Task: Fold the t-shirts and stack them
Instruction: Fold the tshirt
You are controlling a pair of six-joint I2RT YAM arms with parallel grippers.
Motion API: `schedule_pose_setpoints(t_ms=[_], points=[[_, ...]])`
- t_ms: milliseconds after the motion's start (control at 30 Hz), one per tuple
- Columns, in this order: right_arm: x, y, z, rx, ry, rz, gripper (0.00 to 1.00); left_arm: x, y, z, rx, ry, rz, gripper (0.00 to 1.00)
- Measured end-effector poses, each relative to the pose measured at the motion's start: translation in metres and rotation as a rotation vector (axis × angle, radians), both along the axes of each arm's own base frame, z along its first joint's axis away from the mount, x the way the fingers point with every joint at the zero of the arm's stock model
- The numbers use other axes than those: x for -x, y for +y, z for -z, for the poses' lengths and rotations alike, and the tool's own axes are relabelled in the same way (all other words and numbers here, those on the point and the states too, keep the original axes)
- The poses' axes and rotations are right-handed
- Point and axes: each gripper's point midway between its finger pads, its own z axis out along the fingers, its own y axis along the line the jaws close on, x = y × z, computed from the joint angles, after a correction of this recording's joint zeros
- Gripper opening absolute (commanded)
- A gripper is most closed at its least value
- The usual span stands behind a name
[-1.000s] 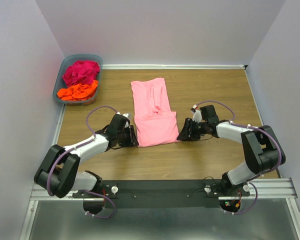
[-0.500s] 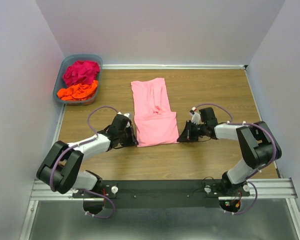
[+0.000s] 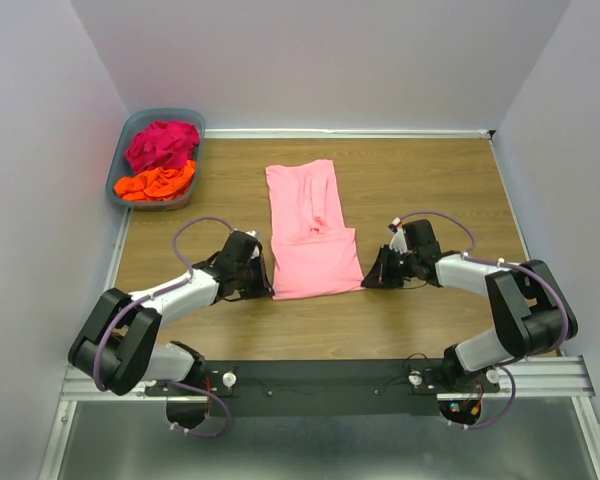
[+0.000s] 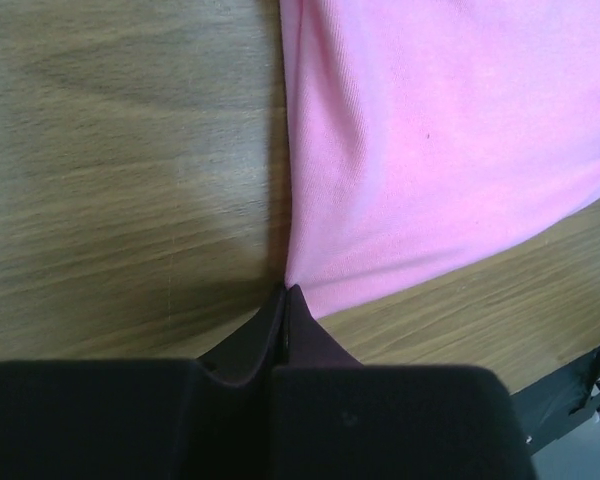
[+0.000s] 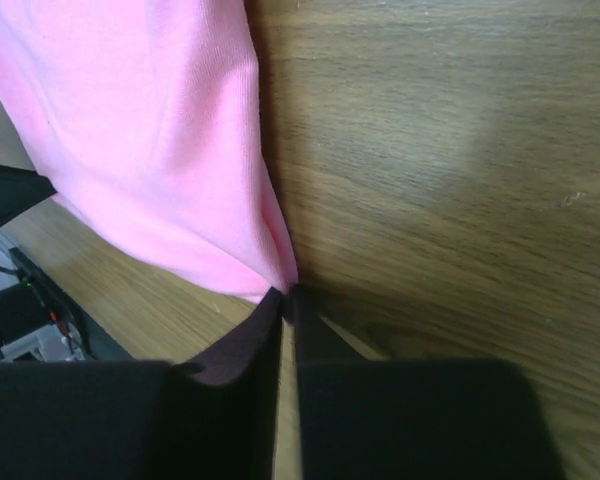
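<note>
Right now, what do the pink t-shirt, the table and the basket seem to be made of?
Pink t-shirt: soft knit cloth, probably cotton jersey, matte; fine ribs show close up.
Table: wood or wood-look laminate, smooth; streaky grain.
Basket: likely plastic, grey-blue; thin smooth rim.

Pink t-shirt (image 3: 310, 240) lies flat; magenta t-shirt (image 3: 162, 145), orange t-shirt (image 3: 157, 184) crumpled in basket (image 3: 117, 176).

A wooden table (image 3: 430, 180) with brown grain is lying under the left gripper (image 3: 266, 287) and the right gripper (image 3: 368, 280) and is stretching away ahead of them. Plain pale lilac walls are closing it in: a back wall (image 3: 320, 60) far ahead, a left wall (image 3: 30, 200) beyond the left gripper, and a right wall (image 3: 580, 150) beyond the right one. A metal rail (image 3: 572, 375) is running behind both. Soft, even light is falling, casting dim shadows on the wood beside each.
</note>
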Motion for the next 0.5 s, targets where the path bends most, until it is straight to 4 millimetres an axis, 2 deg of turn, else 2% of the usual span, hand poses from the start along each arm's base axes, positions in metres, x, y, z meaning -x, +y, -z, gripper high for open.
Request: schedule_pose_setpoints(t_ms=[67,133,200,300,333,367,400,433,500], points=[[0.000,0.000,-0.001,0.001,0.003,0.003,0.34,0.001,0.000,0.000,-0.004,0.007,0.000,0.34],[-0.004,-0.001,-0.007,0.010,-0.012,0.007,0.44,0.001,0.001,-0.001,-0.010,0.015,-0.011,0.57],[-0.008,-0.002,-0.012,0.018,-0.024,0.011,0.48,-0.002,0.003,-0.007,-0.016,0.001,-0.025,0.61],[-0.020,0.001,-0.030,0.011,-0.066,0.019,0.48,-0.012,0.004,-0.032,-0.006,-0.066,-0.055,0.62],[-0.025,0.002,-0.036,0.005,-0.082,0.019,0.48,-0.018,0.003,-0.043,0.006,-0.096,-0.065,0.58],[-0.034,0.005,-0.045,-0.003,-0.108,0.019,0.48,-0.023,0.002,-0.050,0.015,-0.118,-0.073,0.49],[-0.042,0.008,-0.053,-0.012,-0.130,0.017,0.48,-0.031,0.000,-0.062,0.034,-0.154,-0.081,0.37],[-0.051,0.013,-0.063,-0.029,-0.156,0.007,0.48,-0.039,-0.003,-0.072,0.056,-0.188,-0.087,0.20],[-0.066,0.024,-0.079,-0.073,-0.194,-0.022,0.48,-0.054,-0.009,-0.086,0.097,-0.251,-0.089,0.14]])
